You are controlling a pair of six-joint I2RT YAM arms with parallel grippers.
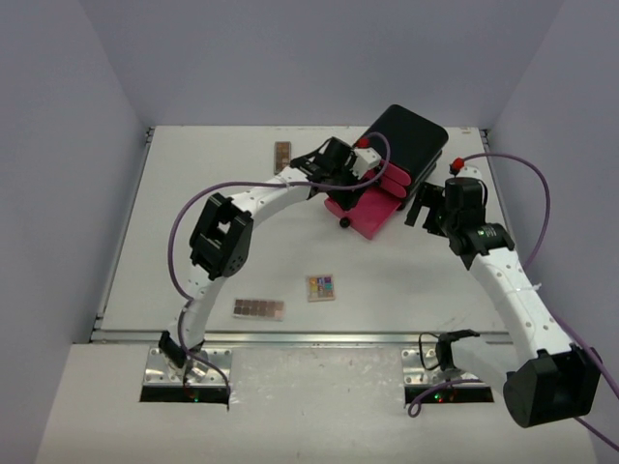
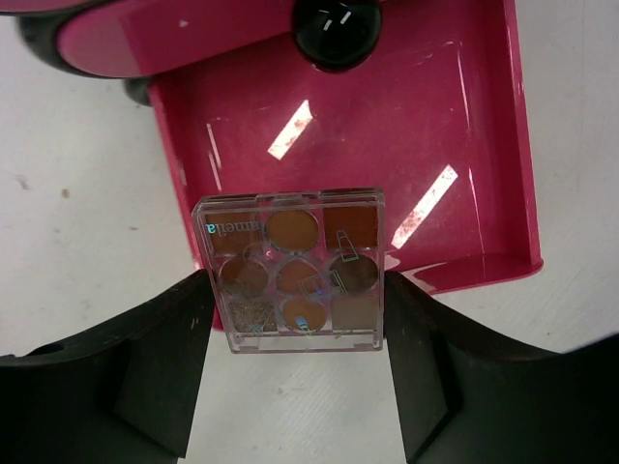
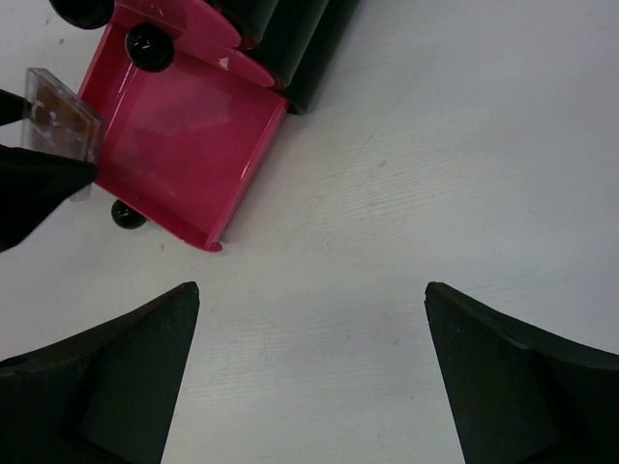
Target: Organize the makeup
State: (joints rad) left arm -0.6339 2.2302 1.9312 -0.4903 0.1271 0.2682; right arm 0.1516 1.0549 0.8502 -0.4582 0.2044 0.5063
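We find the black box (image 1: pixel 414 140) standing at the far right of the table (image 1: pixel 193 213), tilted against the table's edges, with its lowest pink drawer (image 2: pixel 406 135) pulled well out toward the middle and two more pink drawer fronts stepped above it, each with a round black knob (image 2: pixel 337 29). The open drawer's glossy floor shows streaks of glare in the left wrist view. Our left gripper (image 2: pixel 295 333) is clamped on a clear square palette of brown shades (image 2: pixel 290 271), one finger (image 2: pixel 164 367) on each side of it. The palette sits over the near edge of the open drawer, and we cannot tell whether it touches the drawer. The left arm arcs from its base at the near left across the table, its wrist bent over the drawer. Our right gripper (image 3: pixel 309 377) hangs over bare table just beside the box's right side, its fingers spread wide with nothing between them, and the right arm reaches up along the right edge of the table. The other makeup lies on the table, well apart from the box: a multicoloured palette (image 1: pixel 321 287) and a long brown palette (image 1: pixel 258 308) near the front edge, and a narrow brown palette (image 1: pixel 281 155) at the far side, close to the left arm's wrist
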